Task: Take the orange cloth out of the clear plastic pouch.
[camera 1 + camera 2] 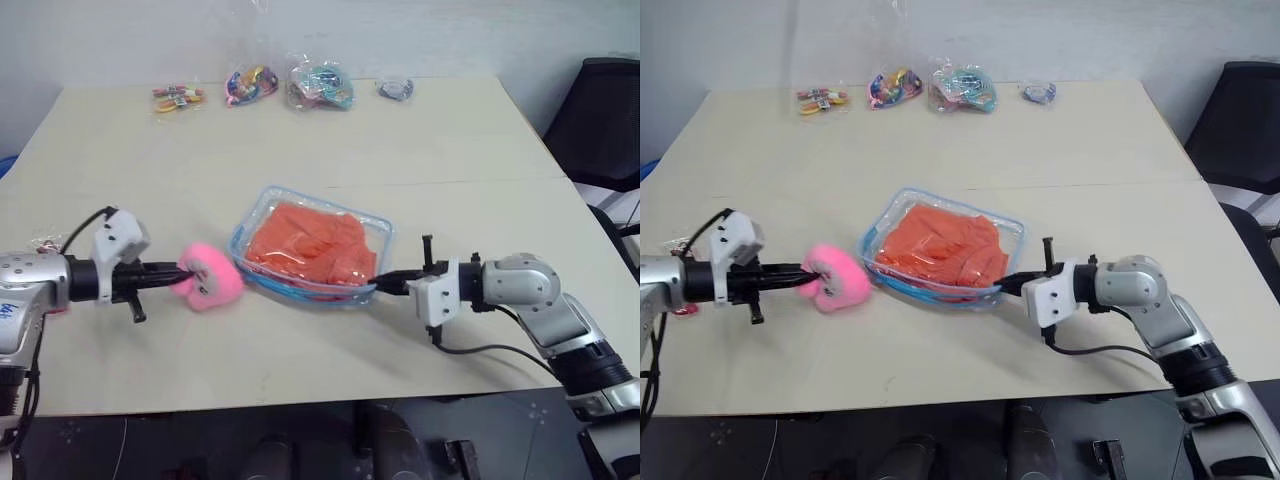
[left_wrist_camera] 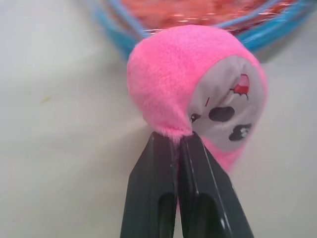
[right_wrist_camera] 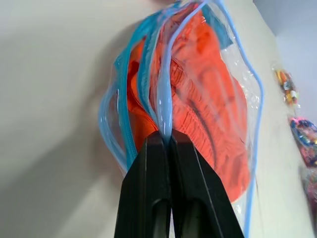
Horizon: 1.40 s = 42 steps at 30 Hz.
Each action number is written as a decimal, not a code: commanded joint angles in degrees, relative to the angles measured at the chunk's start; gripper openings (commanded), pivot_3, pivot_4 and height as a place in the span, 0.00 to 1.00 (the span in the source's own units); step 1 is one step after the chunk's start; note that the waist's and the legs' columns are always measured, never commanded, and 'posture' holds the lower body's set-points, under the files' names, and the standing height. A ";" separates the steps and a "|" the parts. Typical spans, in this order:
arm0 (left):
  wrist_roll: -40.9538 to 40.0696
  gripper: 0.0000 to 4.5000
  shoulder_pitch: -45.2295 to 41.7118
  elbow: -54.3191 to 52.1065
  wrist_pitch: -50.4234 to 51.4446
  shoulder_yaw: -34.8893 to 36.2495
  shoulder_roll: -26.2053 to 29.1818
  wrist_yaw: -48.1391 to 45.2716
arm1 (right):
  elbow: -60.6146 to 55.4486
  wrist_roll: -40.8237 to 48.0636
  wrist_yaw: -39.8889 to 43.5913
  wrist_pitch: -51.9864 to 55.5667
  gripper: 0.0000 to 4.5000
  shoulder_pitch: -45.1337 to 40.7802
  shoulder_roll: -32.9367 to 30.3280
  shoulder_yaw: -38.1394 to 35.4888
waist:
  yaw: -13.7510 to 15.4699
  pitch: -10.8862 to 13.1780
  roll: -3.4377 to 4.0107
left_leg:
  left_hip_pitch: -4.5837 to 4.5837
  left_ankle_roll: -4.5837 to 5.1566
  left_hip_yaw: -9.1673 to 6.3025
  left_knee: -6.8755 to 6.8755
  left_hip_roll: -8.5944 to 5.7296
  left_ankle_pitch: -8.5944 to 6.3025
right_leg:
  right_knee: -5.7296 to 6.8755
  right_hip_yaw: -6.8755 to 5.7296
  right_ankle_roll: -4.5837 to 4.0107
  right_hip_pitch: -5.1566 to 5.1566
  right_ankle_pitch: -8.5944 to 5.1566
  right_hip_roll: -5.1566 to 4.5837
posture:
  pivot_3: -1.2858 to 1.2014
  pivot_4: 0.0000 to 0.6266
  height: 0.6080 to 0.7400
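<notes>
The clear plastic pouch [image 1: 262, 214] with light blue trim lies in the middle of the table, and the wrinkled orange cloth [image 1: 310, 245] is inside it. My right gripper [image 1: 381, 285] reaches in from the right and is shut on the pouch's blue trimmed edge [image 3: 164, 94]; the cloth [image 3: 208, 99] shows through the plastic just beyond. To the pouch's left, my left gripper [image 1: 183, 278] is shut on a pink plush toy [image 1: 213, 277]. In the left wrist view the fingertips [image 2: 163, 148] pinch the toy's [image 2: 173, 84] fuzzy edge, with the pouch close behind it.
Several small clear bags of colourful items [image 1: 250, 84] sit along the table's far edge. A black chair [image 1: 600, 110] stands off the right side. The table's near edge runs just below both arms.
</notes>
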 commanded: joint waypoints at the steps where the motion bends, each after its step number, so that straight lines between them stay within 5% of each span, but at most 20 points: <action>1: 1.87 0.00 -4.41 5.48 -2.85 2.30 1.81 0.14 | -0.79 2.31 0.63 -1.84 0.00 0.93 -2.50 -3.41 | -0.03 0.00 -0.01 | 0.00 0.00 0.00 0.00 0.01 0.00 | 0.00 0.00 0.00 0.00 0.00 0.01 | 0.52 0.24 1.00; 16: 1.51 0.00 -5.56 5.04 -1.37 0.71 -0.51 -1.10 | -3.35 3.89 -0.37 2.81 0.05 2.50 -1.97 -3.92 | -0.03 0.00 0.00 | 0.00 0.00 0.04 0.01 0.03 0.00 | 0.01 -0.01 0.00 0.00 0.00 0.00 | 0.52 0.24 1.00; 23: 0.35 0.46 2.07 -4.81 1.99 -1.01 -4.39 -0.42 | -12.14 8.78 -0.88 14.65 0.55 5.60 -1.44 -4.87 | 0.07 0.00 0.00 | 0.00 0.00 0.03 0.03 0.08 0.00 | 0.02 0.00 0.00 0.00 0.00 0.00 | 0.52 0.24 1.00; 29: 5.80 0.90 0.09 0.58 -6.26 -0.48 -2.48 0.46 | -24.59 18.26 -3.04 31.56 1.00 9.61 -3.08 -10.58 | 0.96 0.00 0.00 | 0.00 0.00 0.02 0.04 0.06 0.00 | 0.02 0.00 0.00 0.00 0.00 -0.02 | 0.52 0.24 1.00; 31: 6.70 1.00 -2.08 3.24 -8.99 0.35 -1.09 -0.14 | -29.48 23.74 -3.39 38.61 1.00 11.75 -3.96 -13.20 | 1.37 0.00 -0.01 | 0.01 0.00 0.03 0.03 0.06 0.00 | 0.02 -0.01 0.00 0.00 0.00 0.02 | 0.52 0.24 1.00; 37: 2.18 1.00 -12.08 -4.42 -6.24 -0.78 -0.68 -4.58 | -40.15 36.42 -9.43 53.61 1.00 15.09 -3.57 -20.14 | 2.52 -0.02 -0.04 | -0.03 0.03 0.00 0.08 -0.01 -0.02 | 0.01 -0.04 0.03 0.03 0.02 -0.04 | 0.52 0.24 1.00; 42: 4.92 1.00 -15.44 -17.72 -7.71 -9.66 -6.14 -3.81 | -43.11 36.21 -12.11 56.75 1.00 16.19 -3.21 -20.35 | 2.81 -0.02 -0.04 | 0.00 0.05 0.07 0.08 -0.06 -0.02 | 0.02 0.04 0.04 0.06 0.03 -0.06 | 0.52 0.24 1.00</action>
